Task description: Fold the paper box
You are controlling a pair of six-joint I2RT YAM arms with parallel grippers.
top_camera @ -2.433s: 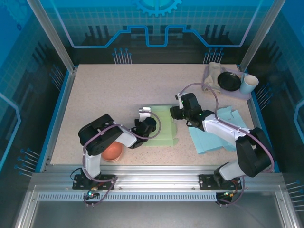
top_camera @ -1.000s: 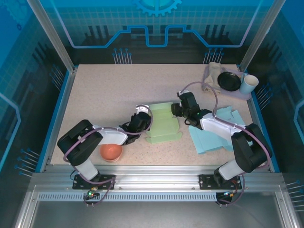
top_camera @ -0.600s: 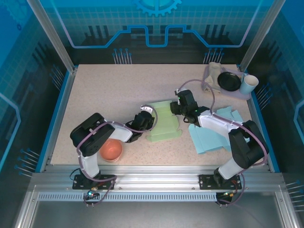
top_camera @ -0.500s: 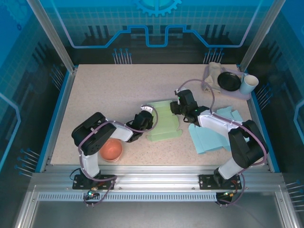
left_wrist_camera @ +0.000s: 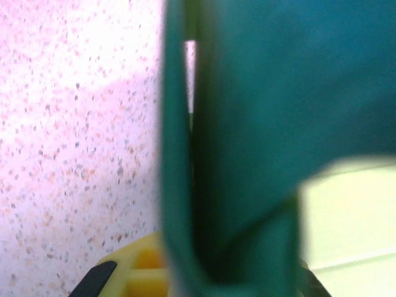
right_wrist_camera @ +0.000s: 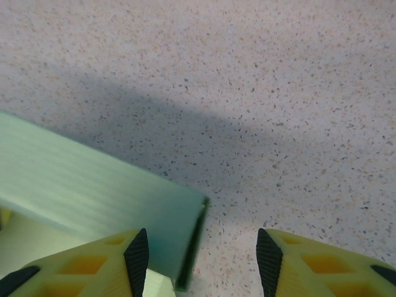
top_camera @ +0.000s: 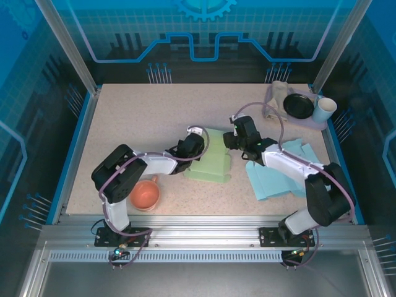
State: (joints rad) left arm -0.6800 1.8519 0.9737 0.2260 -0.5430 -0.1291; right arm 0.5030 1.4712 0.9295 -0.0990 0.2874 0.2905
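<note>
The paper box [top_camera: 211, 166] is a pale green sheet, partly folded, lying mid-table. My left gripper [top_camera: 194, 146] is at its left edge, shut on a raised flap. In the left wrist view that dark green flap [left_wrist_camera: 247, 124] stands folded between the jaws, with one yellow finger [left_wrist_camera: 139, 272] showing beside it. My right gripper [top_camera: 229, 145] hovers at the box's far right corner, open. In the right wrist view an upright green wall [right_wrist_camera: 99, 185] ends between the black pads [right_wrist_camera: 137, 253], touching neither; that gripper [right_wrist_camera: 202, 257] holds nothing.
Light blue paper sheets [top_camera: 281, 176] lie right of the box under the right arm. An orange bowl [top_camera: 145, 195] sits near the left arm's base. A tray [top_camera: 322, 124] at the back right holds a black dish [top_camera: 299, 106], a light blue cup [top_camera: 323, 109] and a cloth.
My left gripper has closed on the box's left flap and moved slightly toward the back with it. The green sheet has turned clockwise and shifted. The right gripper drifted slightly.
</note>
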